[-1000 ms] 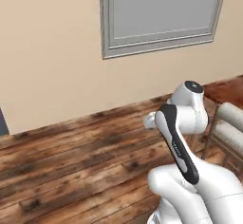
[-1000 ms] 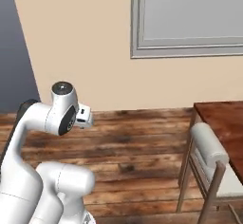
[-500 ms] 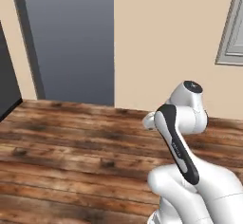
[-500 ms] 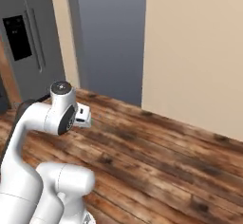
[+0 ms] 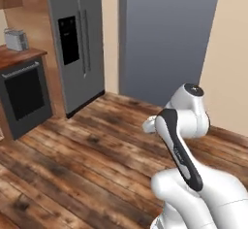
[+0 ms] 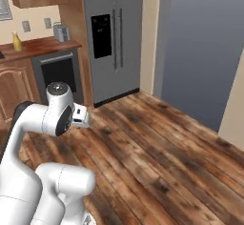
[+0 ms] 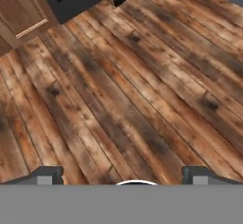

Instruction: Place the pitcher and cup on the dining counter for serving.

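Observation:
My gripper (image 7: 122, 176) hangs over bare wood floor, and its two dark fingertips (image 7: 47, 173) stand wide apart, open with nothing between them. The arm is folded close to the base, the hand (image 6: 81, 117) tucked by the upper joint, also visible as the hand (image 5: 150, 124) in the left base view. Far off on the wood counter (image 6: 43, 45) at the left stands a small yellow bottle shape with a narrow neck (image 6: 17, 42), which looks like the pitcher. The cup and the dining counter are out of view.
A grey fridge (image 6: 114, 33) stands against the wall, with a black oven (image 5: 24, 94) under a wood counter beside it and a toaster (image 5: 16, 40) on top. A tall grey door panel (image 5: 167, 39) is to the right. Wood floor (image 5: 87, 160) lies open ahead.
The whole picture has swung: the base has turned, so the window and table edge left the views and the grey door, fridge and oven came in. The arm's pose is unchanged.

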Robot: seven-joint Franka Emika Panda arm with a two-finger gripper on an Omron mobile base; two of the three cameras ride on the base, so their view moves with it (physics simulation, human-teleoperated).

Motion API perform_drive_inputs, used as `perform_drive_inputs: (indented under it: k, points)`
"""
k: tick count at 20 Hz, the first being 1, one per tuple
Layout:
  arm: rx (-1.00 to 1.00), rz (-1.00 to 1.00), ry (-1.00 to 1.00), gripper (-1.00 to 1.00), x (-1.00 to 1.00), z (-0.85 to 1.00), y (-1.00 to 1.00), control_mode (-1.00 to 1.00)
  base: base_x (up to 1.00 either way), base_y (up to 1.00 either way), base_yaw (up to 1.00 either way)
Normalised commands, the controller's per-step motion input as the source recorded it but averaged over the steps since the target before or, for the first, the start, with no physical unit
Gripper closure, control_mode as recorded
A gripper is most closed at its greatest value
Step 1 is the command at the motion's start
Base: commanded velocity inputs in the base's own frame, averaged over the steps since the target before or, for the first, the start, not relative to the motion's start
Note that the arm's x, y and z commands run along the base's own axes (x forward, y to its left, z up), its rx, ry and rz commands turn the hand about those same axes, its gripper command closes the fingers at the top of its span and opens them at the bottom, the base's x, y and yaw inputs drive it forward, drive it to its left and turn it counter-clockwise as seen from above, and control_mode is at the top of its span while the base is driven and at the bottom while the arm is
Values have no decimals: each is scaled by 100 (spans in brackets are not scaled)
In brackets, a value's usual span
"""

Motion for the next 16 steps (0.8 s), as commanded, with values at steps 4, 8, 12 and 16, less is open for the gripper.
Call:
perform_drive_inputs:
  k: [4,8,12,16]
  points:
    - [0,0,0,-100,0,0,0,100,100,27,51]
    - [0,0,0,-100,0,0,0,100,100,18,46]
    - [0,0,0,-100,0,0,0,100,100,11,33]
    - [0,0,0,-100,0,0,0,100,100,6,24]
